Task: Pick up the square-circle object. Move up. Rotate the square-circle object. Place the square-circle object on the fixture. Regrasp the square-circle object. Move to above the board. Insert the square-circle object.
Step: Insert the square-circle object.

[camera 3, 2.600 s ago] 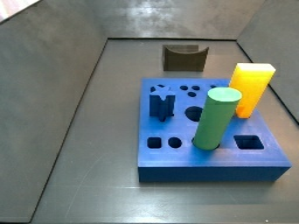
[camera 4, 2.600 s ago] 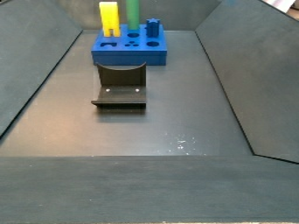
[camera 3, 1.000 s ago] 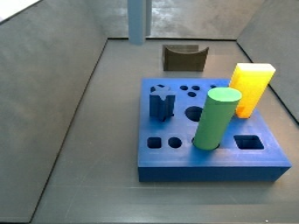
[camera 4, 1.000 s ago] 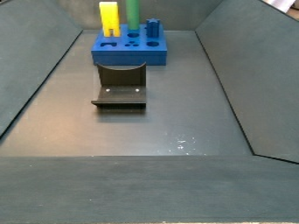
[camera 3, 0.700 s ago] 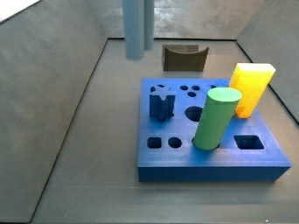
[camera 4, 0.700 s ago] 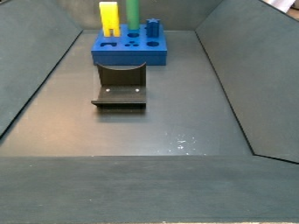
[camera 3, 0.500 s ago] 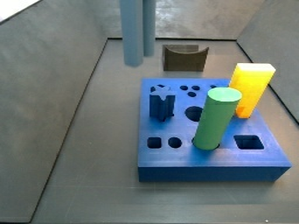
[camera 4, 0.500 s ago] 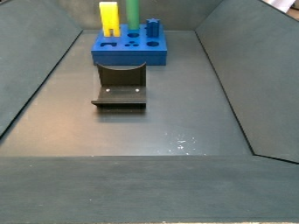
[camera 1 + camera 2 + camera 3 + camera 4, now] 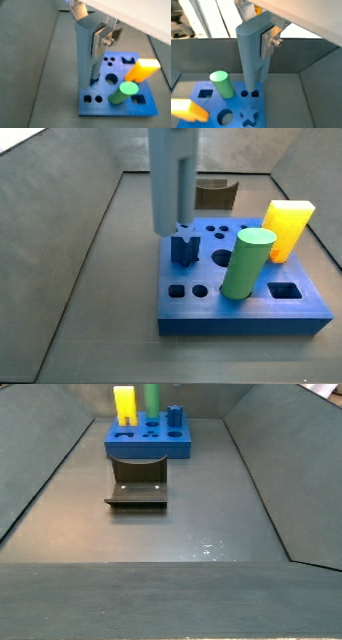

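1. Jaws of the gripper (image 9: 261,35) stand clamped on the square-circle object (image 9: 254,55), which hangs upright above the board (image 9: 208,97).
2. Green cylinder (image 9: 249,262) and yellow block (image 9: 286,228) stand in the board; the fixture (image 9: 138,482) sits apart on the counter.

Your gripper (image 9: 90,22) shows only in both wrist views (image 9: 256,27), pointing straight down with its jaws closed on the upper end of the square-circle object (image 9: 83,52). One silver finger (image 9: 272,37) lies flat against the peg's side. Neither side view shows the gripper or arm.
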Controlling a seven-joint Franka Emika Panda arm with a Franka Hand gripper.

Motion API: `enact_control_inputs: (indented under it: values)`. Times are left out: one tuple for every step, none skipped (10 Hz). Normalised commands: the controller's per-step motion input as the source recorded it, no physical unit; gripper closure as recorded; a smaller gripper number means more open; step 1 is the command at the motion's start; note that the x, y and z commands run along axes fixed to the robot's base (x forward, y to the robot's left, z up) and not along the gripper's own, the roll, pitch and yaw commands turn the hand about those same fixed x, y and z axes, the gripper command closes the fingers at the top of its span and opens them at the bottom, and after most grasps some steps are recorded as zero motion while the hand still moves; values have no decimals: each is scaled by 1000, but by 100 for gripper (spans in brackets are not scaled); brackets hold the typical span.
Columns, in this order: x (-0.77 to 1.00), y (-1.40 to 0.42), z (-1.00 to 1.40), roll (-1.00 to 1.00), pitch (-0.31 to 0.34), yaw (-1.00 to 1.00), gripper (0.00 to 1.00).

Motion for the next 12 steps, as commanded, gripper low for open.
enact_control_inputs:
  values:
    - [231,-180,-271,0,-71,-777,100]
    - [194,-143,-300,0,-104,-809,100]
    - [214,-146,-397,61,-74,-809,100]
    - [106,-40,-420,130,-69,-914,100]
    - [40,0,-354,246,-69,-929,100]
    - [0,0,-403,323,-26,-871,100]
    - [0,0,-414,341,-44,-863,100]
    - [100,-6,-423,356,-93,-866,100]
    - [303,-80,-363,337,-99,-717,100]
    - [449,-149,-329,324,-94,-597,100]
    - [426,-163,-283,303,-91,-606,100]
    - [391,-414,-171,203,31,-351,100]
